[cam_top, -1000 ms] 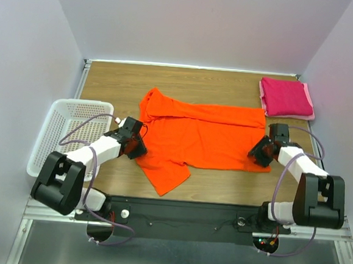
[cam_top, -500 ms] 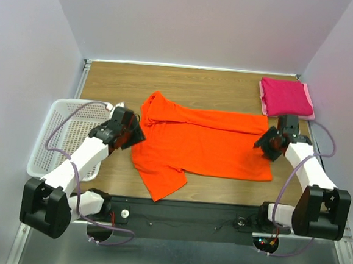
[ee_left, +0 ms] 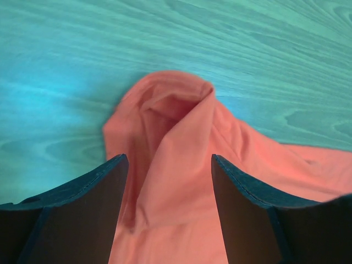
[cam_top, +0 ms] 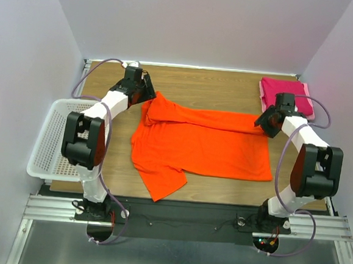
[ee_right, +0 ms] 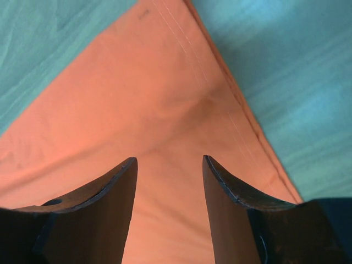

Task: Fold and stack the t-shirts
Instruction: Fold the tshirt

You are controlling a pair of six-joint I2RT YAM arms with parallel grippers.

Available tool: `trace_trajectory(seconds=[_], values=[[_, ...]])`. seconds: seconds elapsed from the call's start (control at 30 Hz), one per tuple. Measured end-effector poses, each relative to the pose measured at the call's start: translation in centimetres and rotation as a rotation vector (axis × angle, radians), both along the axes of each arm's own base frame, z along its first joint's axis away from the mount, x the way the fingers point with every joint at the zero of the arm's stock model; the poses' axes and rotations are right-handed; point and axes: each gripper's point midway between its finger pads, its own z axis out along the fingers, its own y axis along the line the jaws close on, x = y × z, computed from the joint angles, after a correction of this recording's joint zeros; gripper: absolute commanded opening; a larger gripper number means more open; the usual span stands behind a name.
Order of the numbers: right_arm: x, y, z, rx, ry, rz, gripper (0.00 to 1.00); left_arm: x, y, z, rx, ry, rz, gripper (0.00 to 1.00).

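**Orange shirt mid-fold; both grippers released at its far corners**

Step in hand: lengthwise folding of the orange t-shirt [cam_top: 206, 140], which lies spread across the middle of the wooden table [cam_top: 204, 85]. Its far edge is turned over on itself. The near-left sleeve splays out toward 7 o'clock, not yet tucked in.

The magenta t-shirt [cam_top: 286, 96] sits folded at the table's 1 o'clock corner, well apart from the left arm and near the right one. The white lattice basket [cam_top: 51, 134] stands at 9 o'clock.

The left gripper [cam_top: 143, 94] is at the orange shirt's 11 o'clock corner, jaws parted and grasping nothing. The right gripper [cam_top: 263, 122] is at its 2 o'clock corner, jaws likewise apart and holding nothing.

Judgement on the next move: each gripper needs a fresh pinch on cloth. The far corners look the likely target before a further fold.

View differences: only the overhead view shows the whole layout and the loose sleeve. The left wrist view alone shows the corner bunched into a raised ridge between the fingers. The right wrist view alone shows flat cloth and a stitched hem under that gripper.
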Motion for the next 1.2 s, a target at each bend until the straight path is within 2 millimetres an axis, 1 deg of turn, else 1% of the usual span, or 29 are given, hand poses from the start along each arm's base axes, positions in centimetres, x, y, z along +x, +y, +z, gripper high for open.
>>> trace_trajectory(seconds=[0.03, 0.1, 0.17, 0.23, 0.3, 0.37, 0.43, 0.57, 0.67, 0.7, 0.73, 0.77, 0.8, 0.87, 0.9, 0.97, 1.03, 1.13, 1.2], values=[[0.4, 0.0, -0.1, -0.001, -0.003, 0.004, 0.56, 0.6, -0.4, -0.3, -0.001, -0.001, -0.024, 0.73], [1.0, 0.0, -0.3, 0.001, -0.006, 0.013, 0.56, 1.3, -1.0, -0.4, -0.002, -0.004, -0.059, 0.73], [1.6, 0.1, -0.3, 0.003, -0.015, 0.022, 0.56, 2.4, -1.6, -0.1, -0.004, -0.021, -0.088, 0.71], [2.1, 0.1, -0.5, 0.005, -0.019, 0.029, 0.56, 3.4, -2.1, 0.1, -0.004, -0.037, -0.110, 0.66], [2.3, 0.2, -0.8, 0.006, -0.016, 0.036, 0.56, 3.9, -2.6, -0.1, 0.001, -0.040, -0.128, 0.65], [2.4, 0.2, -1.3, 0.006, -0.007, 0.042, 0.56, 4.2, -2.8, -0.5, 0.009, -0.036, -0.140, 0.63], [2.4, 0.2, -1.6, 0.006, 0.001, 0.043, 0.56, 4.2, -3.1, -1.4, 0.020, -0.022, -0.154, 0.63], [2.4, 0.2, -2.2, 0.006, 0.012, 0.050, 0.56, 3.9, -3.7, -3.2, 0.038, 0.014, -0.177, 0.58], [2.4, 0.3, -2.7, 0.008, 0.025, 0.054, 0.56, 4.1, -4.1, -4.2, 0.044, 0.031, -0.185, 0.50], [2.3, 0.3, -2.9, 0.009, 0.029, 0.055, 0.56, 4.0, -4.2, -4.6, 0.048, 0.038, -0.188, 0.43], [2.3, 0.3, -3.1, 0.010, 0.032, 0.056, 0.55, 4.0, -4.2, -4.8, 0.049, 0.041, -0.189, 0.39], [2.3, 0.3, -3.2, 0.010, 0.036, 0.056, 0.55, 3.9, -4.1, -5.0, 0.053, 0.047, -0.188, 0.35], [2.4, 0.3, -3.4, 0.009, 0.038, 0.057, 0.55, 3.9, -4.0, -5.1, 0.059, 0.053, -0.184, 0.28], [2.4, 0.3, -3.6, 0.008, 0.043, 0.059, 0.55, 4.0, -3.8, -5.1, 0.069, 0.049, -0.174, 0.21], [2.4, 0.3, -3.7, 0.007, 0.043, 0.061, 0.55, 4.1, -3.6, -5.1, 0.073, 0.048, -0.167, 0.20], [2.5, 0.2, -3.6, 0.005, 0.037, 0.061, 0.55, 4.1, -3.3, -5.1, 0.081, 0.048, -0.154, 0.12], [2.6, 0.2, -3.6, 0.003, 0.032, 0.060, 0.55, 4.1, -2.9, -5.2, 0.084, 0.051, -0.140, 0.10], [2.6, 0.0, -3.6, -0.001, 0.032, 0.055, 0.55, 3.8, -2.0, -5.2, 0.080, 0.059, -0.114, 0.09], [2.5, -0.3, -3.7, -0.006, 0.033, 0.051, 0.55, 3.4, -1.3, -4.7, 0.074, 0.060, -0.094, 0.09]])
